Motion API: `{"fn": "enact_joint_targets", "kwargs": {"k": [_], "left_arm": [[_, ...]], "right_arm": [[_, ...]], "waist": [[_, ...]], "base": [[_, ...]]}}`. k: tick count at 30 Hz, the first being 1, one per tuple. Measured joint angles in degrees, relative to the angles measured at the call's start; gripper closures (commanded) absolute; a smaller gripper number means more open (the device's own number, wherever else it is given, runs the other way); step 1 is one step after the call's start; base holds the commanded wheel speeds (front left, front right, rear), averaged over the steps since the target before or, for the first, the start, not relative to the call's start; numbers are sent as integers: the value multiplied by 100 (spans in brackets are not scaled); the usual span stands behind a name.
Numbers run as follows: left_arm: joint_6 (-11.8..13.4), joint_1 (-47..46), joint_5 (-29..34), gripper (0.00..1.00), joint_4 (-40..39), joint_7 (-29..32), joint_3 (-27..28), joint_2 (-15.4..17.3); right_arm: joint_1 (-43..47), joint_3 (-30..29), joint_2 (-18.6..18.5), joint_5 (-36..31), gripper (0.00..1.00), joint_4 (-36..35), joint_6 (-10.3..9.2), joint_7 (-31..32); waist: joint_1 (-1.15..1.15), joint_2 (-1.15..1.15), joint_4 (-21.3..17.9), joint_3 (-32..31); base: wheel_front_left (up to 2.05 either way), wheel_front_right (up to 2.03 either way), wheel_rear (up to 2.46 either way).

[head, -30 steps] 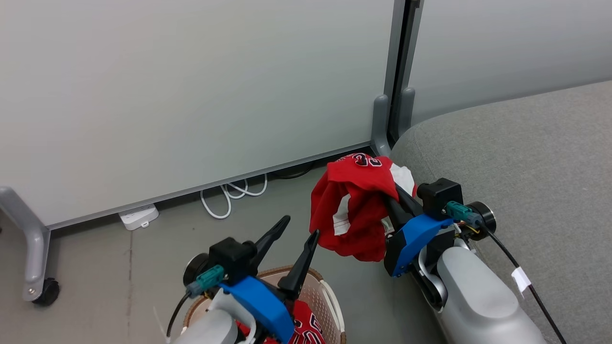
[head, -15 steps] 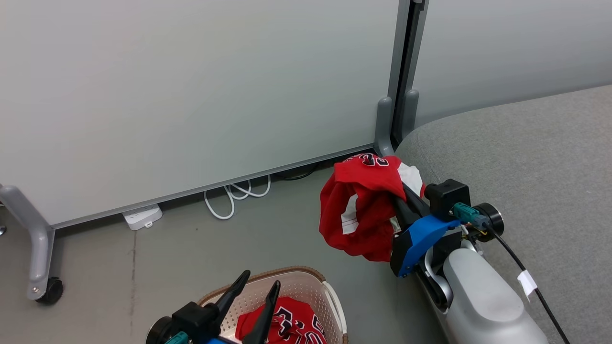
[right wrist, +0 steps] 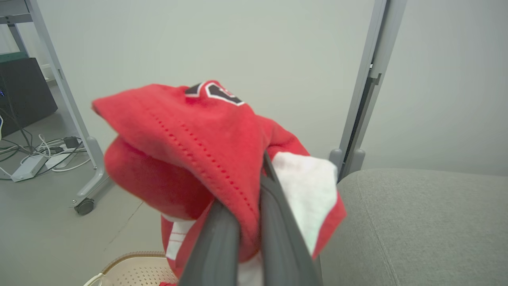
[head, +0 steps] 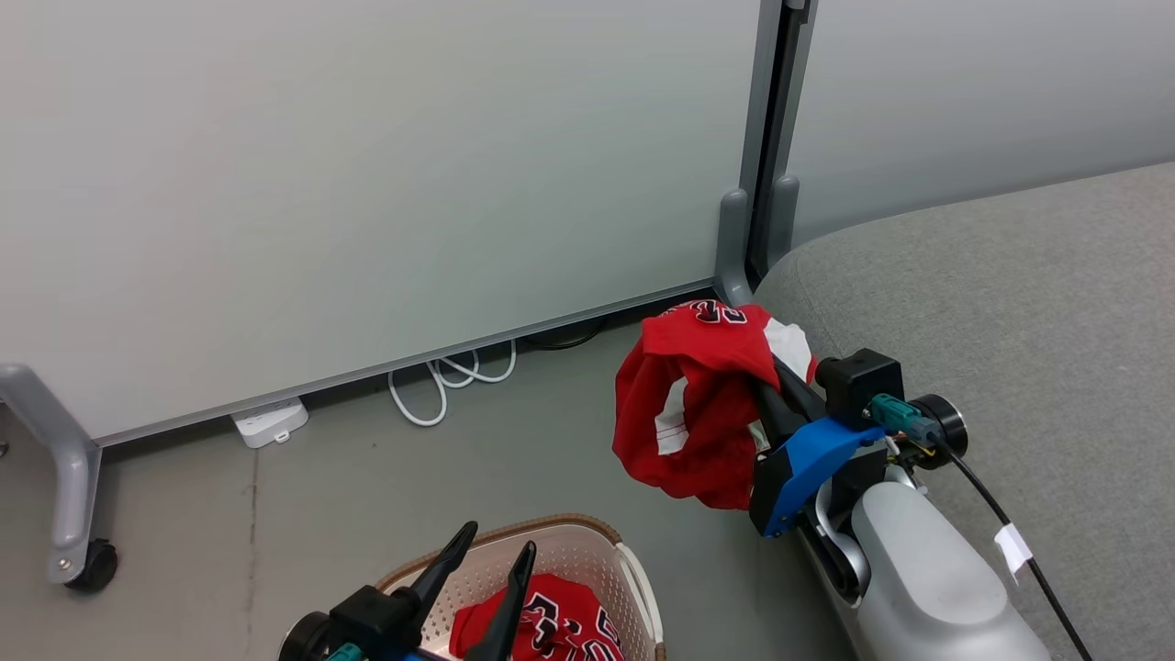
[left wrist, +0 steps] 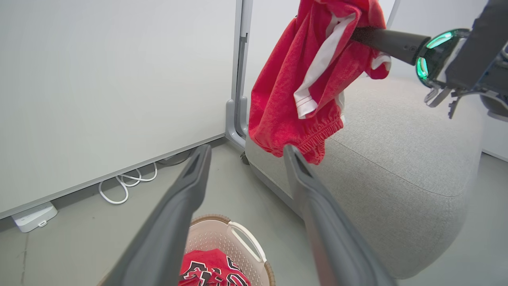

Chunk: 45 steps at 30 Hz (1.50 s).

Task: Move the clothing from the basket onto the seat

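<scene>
One red piece of clothing (head: 698, 404) hangs in the air beside the grey seat (head: 1010, 303), clamped in my right gripper (head: 769, 378), which is shut on it. The right wrist view has the cloth (right wrist: 190, 139) draped over the closed gripper (right wrist: 250, 190). A second red garment (head: 560, 615) with black-and-white lettering lies in the cream basket (head: 597, 542) on the floor. My left gripper (head: 500, 540) is open above the basket, holding nothing. In the left wrist view the open gripper (left wrist: 246, 150) points toward the hanging cloth (left wrist: 293, 79) and the seat (left wrist: 397, 159).
White partition panels stand behind, joined at a grey post (head: 734, 239) next to the seat's corner. A power strip (head: 269, 422) and a coiled white cable (head: 450, 376) lie along the panel's base. A castor foot (head: 92, 562) sits at the left.
My left gripper has dropped low and back toward the basket's near side, still open. The right gripper keeps its hold on the garment and has barely shifted. The camera moved slightly.
</scene>
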Motion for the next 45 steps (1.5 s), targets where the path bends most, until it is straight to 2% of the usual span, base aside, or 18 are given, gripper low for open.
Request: {"fn": "enact_joint_targets", "kwargs": {"k": [5,10,22,27,36,45], "left_arm": [[-4,27,54,0,-9,0,68,-33],[-9,38,94,0,-90,-1,119,-54],[-10,23,197,0,-207,-1,159,-168],[-10,-114,241,0,-200,0,-9,-163],[-10,-602,78,0,-14,0,-459,-81],[-10,-712,-24,0,46,0,-595,-34]], "right_arm": [[2,29,0,18,100,-58,0,8],[-3,23,0,15,100,-101,0,20],[-5,-83,-1,-162,100,-172,0,77],[1,-382,-2,-266,100,-245,0,51],[201,-914,-5,-501,100,-464,0,4],[358,-1028,-4,-552,100,-723,0,109]], "waist": [[0,0,-120,-3],[0,0,-406,16],[0,0,-1484,131],[0,0,-1897,237],[0,0,-2121,560],[0,0,-2135,597]], "base": [[0,0,0],[0,0,0],[0,0,0],[0,0,0],[0,0,0],[0,0,0]]}}
